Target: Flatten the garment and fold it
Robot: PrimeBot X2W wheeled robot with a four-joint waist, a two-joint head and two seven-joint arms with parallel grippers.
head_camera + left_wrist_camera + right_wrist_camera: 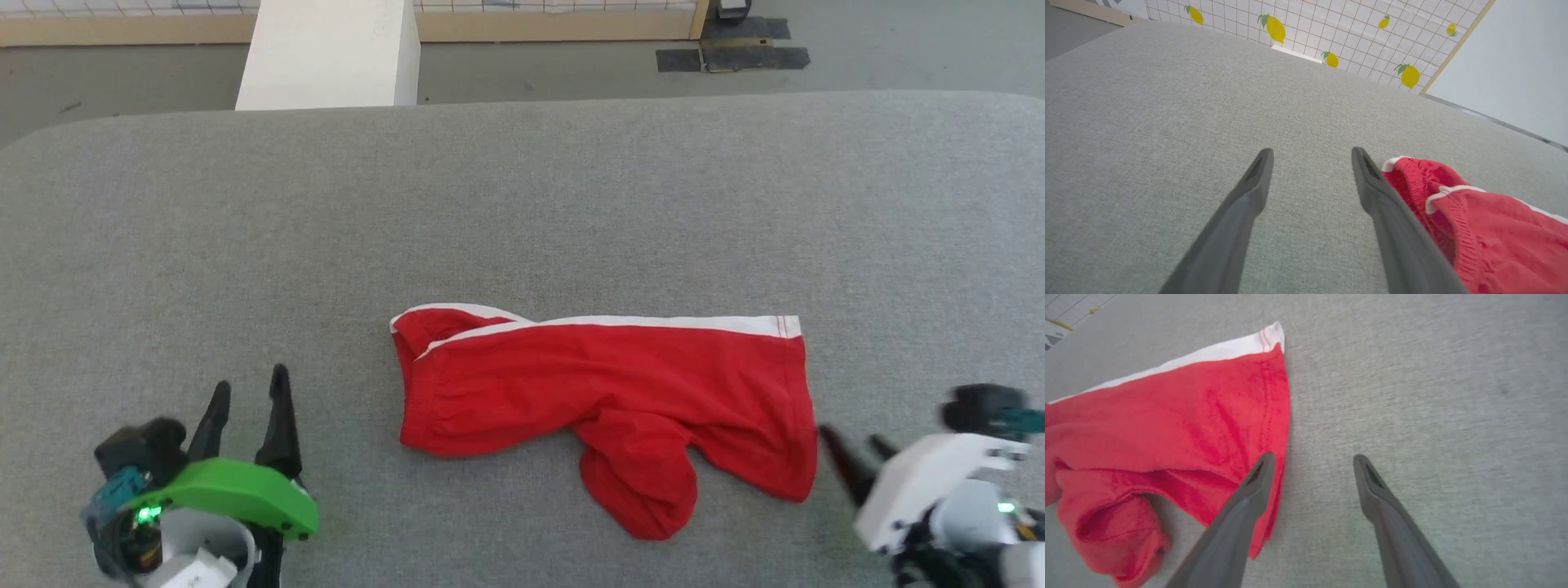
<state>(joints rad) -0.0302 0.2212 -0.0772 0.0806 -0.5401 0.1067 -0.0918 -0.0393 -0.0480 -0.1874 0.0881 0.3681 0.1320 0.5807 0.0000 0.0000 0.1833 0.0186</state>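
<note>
The red shorts [604,392] lie crumpled in the middle of the grey table, a white stripe running along their far edge and one leg bunched toward the front. My left gripper [249,392] hovers open to the left of the shorts, apart from them; in the left wrist view the gripper [1310,157] holds nothing and the waistband of the shorts [1474,220] sits just right of it. My right gripper [849,449] is open at the shorts' right edge; in the right wrist view the gripper [1312,461] has its left finger over the hem of the shorts [1180,420].
The grey fabric-covered table [522,204] spreads wide around the shorts. Beyond its far edge stand a white block [331,53] on the floor and a tiled wall with lemon prints [1331,32].
</note>
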